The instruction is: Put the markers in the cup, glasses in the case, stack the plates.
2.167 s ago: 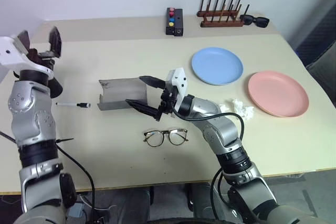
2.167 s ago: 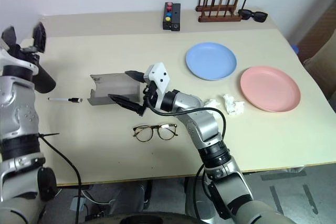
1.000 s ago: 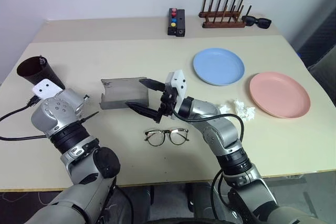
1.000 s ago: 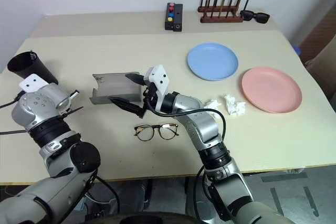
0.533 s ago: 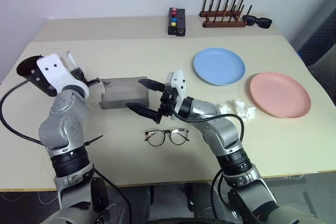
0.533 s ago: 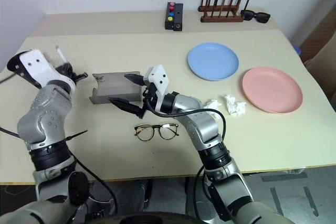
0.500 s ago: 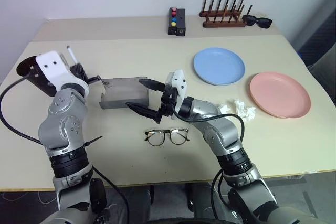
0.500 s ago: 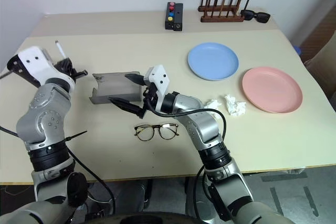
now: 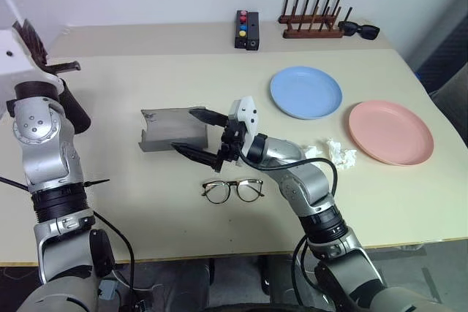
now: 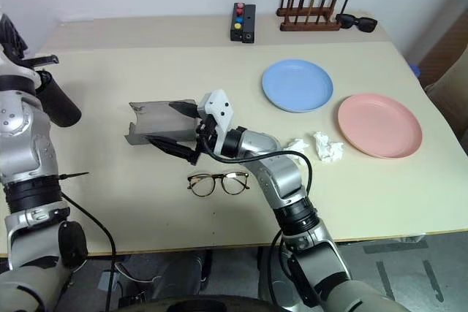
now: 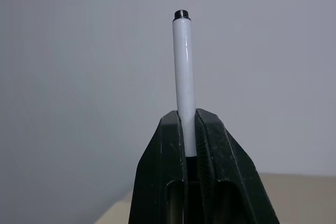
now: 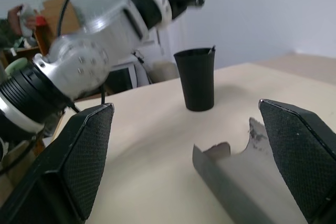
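Pale wall behind marker (image 11: 183,82) pinched in left hand (image 11: 189,129)

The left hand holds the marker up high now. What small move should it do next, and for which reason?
Probably lower the left hand toward the mouth of the cup, tip turned downward. The marker is clamped between its shut fingers and points up, away from the table, while the cup stands upright and open close beside that arm, so turning it tip-down, the descent and release seem left.
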